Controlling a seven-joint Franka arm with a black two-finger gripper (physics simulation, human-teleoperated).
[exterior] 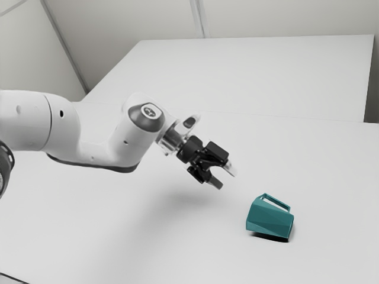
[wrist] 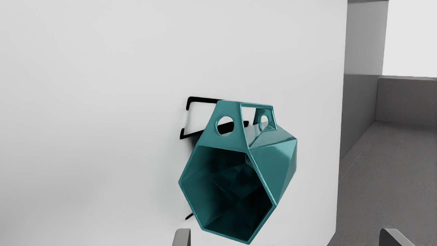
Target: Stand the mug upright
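exterior view: 1 teal mug (exterior: 269, 220) lying on its side on the white table (exterior: 177, 236), to the exterior view's right of the gripper (exterior: 225, 178) and lower than it. not touching the gripper.

mug is the container here. wrist view looks straight into its 6-sided mouth: faceted teal inner walls, lit near the rim, going dark deep inside. can't tell what, if anything, sits in the dark part.

orientation: mouth faces the gripper, closed end points away from it. long axis is laid over along the table, running roughly exterior view's left to right. handle (wrist: 227, 109) is on the mug's upper side, angular, with a round hole in each of its 2 end plates and a straight bar joining them.

gripper: 2 fingers spread wide, holding nothing. in the wrist view the mug's mouth sits nearer 1 fingertip than the other.

around it: black shadow (wrist: 205, 99) on the table beside the mug, with the handle's outline in it. past the table edge, gray speckled floor (wrist: 392, 191). pale wall (exterior: 118, 23) at the back in the exterior view. rim and handle are the mug parts facing the gripper, body runs behind them.
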